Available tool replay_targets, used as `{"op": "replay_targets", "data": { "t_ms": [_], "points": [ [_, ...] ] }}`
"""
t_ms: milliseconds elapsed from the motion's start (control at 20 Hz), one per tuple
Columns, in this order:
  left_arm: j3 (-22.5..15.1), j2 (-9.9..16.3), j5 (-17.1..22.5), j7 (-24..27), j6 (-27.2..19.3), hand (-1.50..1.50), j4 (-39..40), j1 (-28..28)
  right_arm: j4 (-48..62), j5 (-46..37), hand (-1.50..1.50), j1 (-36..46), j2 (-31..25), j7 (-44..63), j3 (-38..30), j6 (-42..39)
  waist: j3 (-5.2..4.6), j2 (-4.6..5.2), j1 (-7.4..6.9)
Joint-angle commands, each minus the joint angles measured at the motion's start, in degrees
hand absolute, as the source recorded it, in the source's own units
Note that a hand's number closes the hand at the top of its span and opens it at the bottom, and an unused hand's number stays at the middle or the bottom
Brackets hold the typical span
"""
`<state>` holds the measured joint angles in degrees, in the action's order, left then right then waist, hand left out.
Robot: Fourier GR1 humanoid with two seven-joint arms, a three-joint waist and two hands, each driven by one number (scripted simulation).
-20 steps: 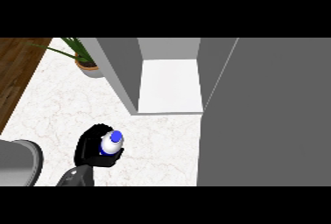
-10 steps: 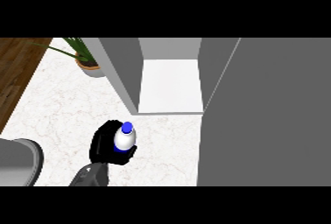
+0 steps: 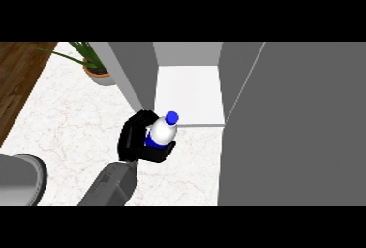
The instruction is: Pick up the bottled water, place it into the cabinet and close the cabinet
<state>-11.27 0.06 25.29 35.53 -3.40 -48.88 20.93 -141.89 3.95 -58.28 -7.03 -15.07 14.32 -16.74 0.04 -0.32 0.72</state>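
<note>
Right now the left hand point(image 3: 137, 138) is curled round the bottle point(image 3: 161, 131), which it carries upright above the counter point(image 3: 64, 126), just in front of the cabinet point(image 3: 187, 92) opening. The white body and blue cap show clear of the fingers; the blue label band is partly covered by them. The right hand is not in view.

By its look the bottle is probably stiff plastic, smooth and a bit slippery, and if full, weighty enough low down to swing when tilted. It seems unlikely to break, though a thin wall may give under a squeeze. The mid-body hold at the label looks like the sensible place: near the weight's centre, below the narrowing neck, leaving the base free to land on the cabinet floor. The cap is a poor spot to hold.

The cabinet's white floor lies open ahead, its left wall close beside the hand, and the door point(image 3: 293, 121) stands open at the right. A potted plant point(image 3: 97, 72) sits well off to the left.
</note>
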Motion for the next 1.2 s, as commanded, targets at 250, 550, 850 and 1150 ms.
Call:
{"op": "replay_targets", "data": {
  "t_ms": [250, 550, 850, 1150],
  "points": [
    [-10.73, -0.06, 2.36, -10.43, -18.31, 1.50, -8.34, 8.85, -2.46, 7.38, -1.50, 0.02, -0.84, 1.14, -5.43, -0.64, -0.01, 0.23, 0.56],
    [-9.58, -0.06, 2.25, -14.93, -25.01, 1.50, 2.27, 23.62, -3.72, 7.11, -1.50, 1.27, -0.17, 2.31, -4.87, -0.97, -0.04, 0.61, 1.56],
    [-11.69, -0.06, 8.10, -13.74, -30.08, 1.50, 11.11, 30.19, -3.64, 8.48, -1.50, 0.88, -1.44, 1.35, -7.25, -3.37, -0.05, 0.81, 3.07],
    [-9.83, 1.24, 3.08, -12.12, -26.92, 1.50, 24.23, 36.43, -3.90, 8.42, -1.50, 2.93, -0.25, 3.52, -6.40, -2.47, -0.05, 1.24, 2.61]
  ]
}}
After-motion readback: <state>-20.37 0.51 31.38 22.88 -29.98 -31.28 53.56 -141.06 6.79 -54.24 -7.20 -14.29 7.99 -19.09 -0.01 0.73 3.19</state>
